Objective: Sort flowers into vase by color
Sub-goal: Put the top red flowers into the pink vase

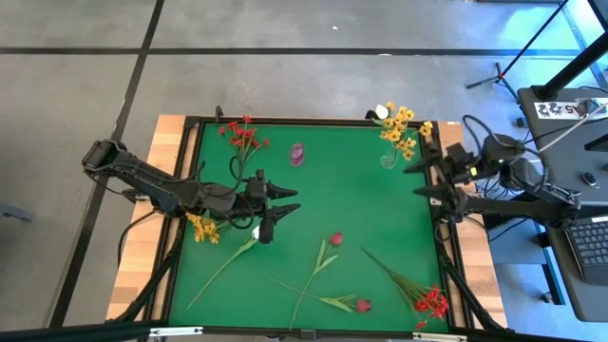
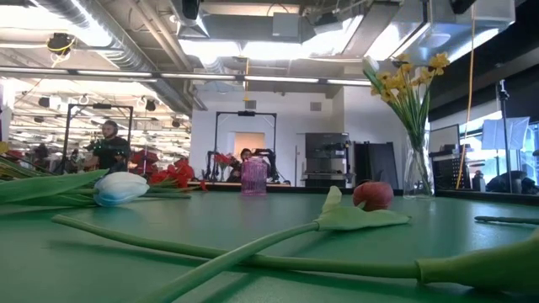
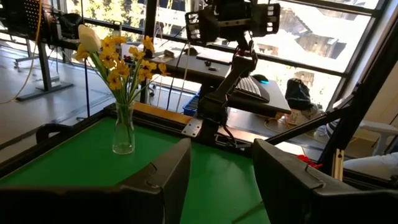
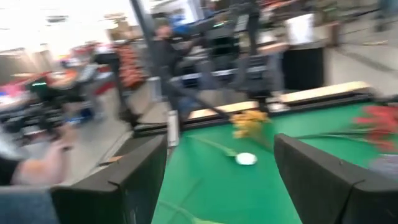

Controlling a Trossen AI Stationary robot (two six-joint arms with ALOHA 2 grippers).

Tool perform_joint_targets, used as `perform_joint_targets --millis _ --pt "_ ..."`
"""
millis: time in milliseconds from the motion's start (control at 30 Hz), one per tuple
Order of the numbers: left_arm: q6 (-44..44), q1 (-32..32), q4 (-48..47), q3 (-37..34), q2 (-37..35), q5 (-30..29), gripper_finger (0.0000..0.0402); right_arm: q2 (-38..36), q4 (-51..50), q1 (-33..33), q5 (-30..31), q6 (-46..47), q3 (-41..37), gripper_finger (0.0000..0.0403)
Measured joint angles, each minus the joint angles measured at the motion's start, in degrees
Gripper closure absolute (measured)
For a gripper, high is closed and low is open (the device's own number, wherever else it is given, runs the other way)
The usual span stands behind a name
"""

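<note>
A glass vase [image 1: 388, 160] at the far right holds yellow blossoms [image 1: 399, 128] and a white bud [image 3: 89, 38]. A small pink vase [image 1: 297, 154] stands at the far middle. On the green table lie a red cluster [image 1: 242, 133] at the far left, a yellow cluster [image 1: 201, 228], a white bud [image 1: 255, 233], two dark red buds [image 1: 334, 239] [image 1: 363, 305] and a second red cluster [image 1: 432, 302]. My left gripper [image 1: 287, 200] hovers open at mid-left, above the table. My right gripper [image 1: 418, 180] is open at the right edge, raised and pointing left.
A dark raised frame [image 1: 190, 190] borders the table. The right arm's base and cables [image 1: 513, 190] stand beyond the right edge. Bare green surface [image 1: 361, 199] lies between the two grippers. People and equipment show in the room behind.
</note>
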Motion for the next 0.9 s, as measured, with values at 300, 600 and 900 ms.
perform_joint_targets --millis 300,600,900 --pt "-0.5 0.0 -0.8 0.0 0.0 0.0 0.0234 0.0 7.3 0.0 -1.2 4.6 -9.3 0.0109" --pt "-8.5 1.6 -9.8 0.0 0.1 -4.1 0.0234 0.0 12.6 0.1 4.3 6.1 -13.0 0.0109" --pt "-15.1 3.2 -20.3 0.0 1.3 -2.9 0.0234 0.1 14.8 0.1 7.1 5.3 -12.8 0.0117"
